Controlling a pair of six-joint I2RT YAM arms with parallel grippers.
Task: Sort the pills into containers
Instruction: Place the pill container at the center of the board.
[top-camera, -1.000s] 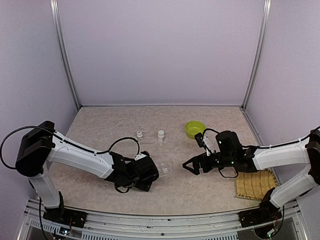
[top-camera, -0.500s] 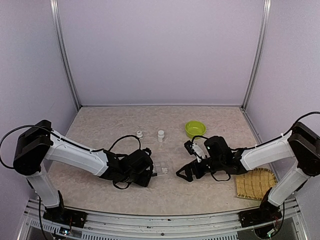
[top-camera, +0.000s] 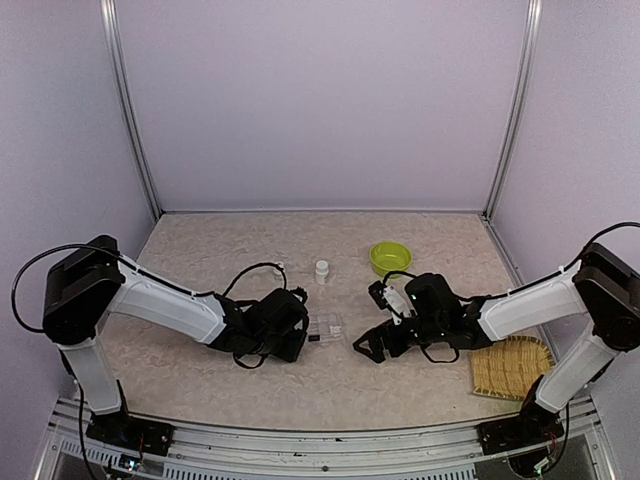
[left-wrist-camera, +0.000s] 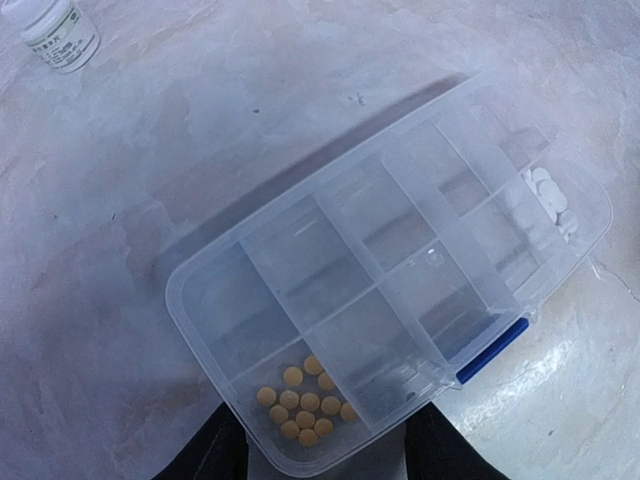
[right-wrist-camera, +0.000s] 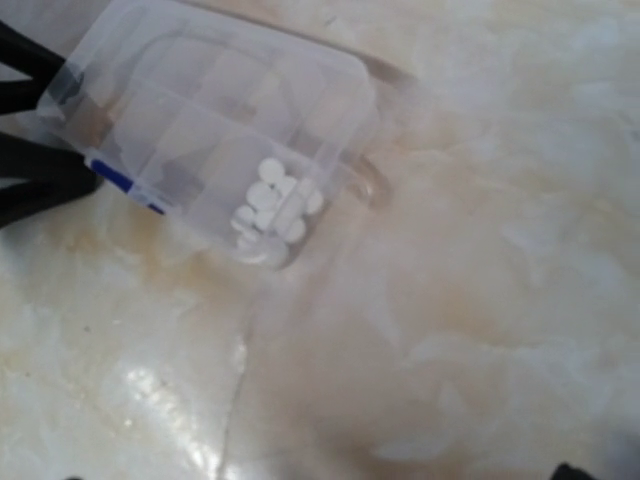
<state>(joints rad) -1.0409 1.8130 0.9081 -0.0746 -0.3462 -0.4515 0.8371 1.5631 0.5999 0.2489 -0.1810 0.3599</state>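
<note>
The clear pill box (left-wrist-camera: 400, 260) lies flat mid-table, its lid shut by a blue latch (left-wrist-camera: 492, 350). It also shows in the overhead view (top-camera: 323, 328) and the right wrist view (right-wrist-camera: 200, 120). Yellowish-orange pills (left-wrist-camera: 305, 400) fill the compartment nearest my left gripper (top-camera: 303, 336). White pills (right-wrist-camera: 272, 208) sit in the end compartment at the opposite end. My left fingers (left-wrist-camera: 215, 455) press both sides of the box's near end. My right gripper (top-camera: 367, 346) hovers open just right of the box, with nothing between its fingers.
A small white bottle (top-camera: 322, 270) stands behind the box, also seen in the left wrist view (left-wrist-camera: 62, 32), with a second bottle (top-camera: 278, 267) to its left. A lime-green bowl (top-camera: 389, 258) sits at the back right. A bamboo mat (top-camera: 512, 368) lies at the near right.
My left gripper has narrowed onto the box's near end and shifted slightly farther back. My right gripper moved left toward the box, then held still, open throughout.
</note>
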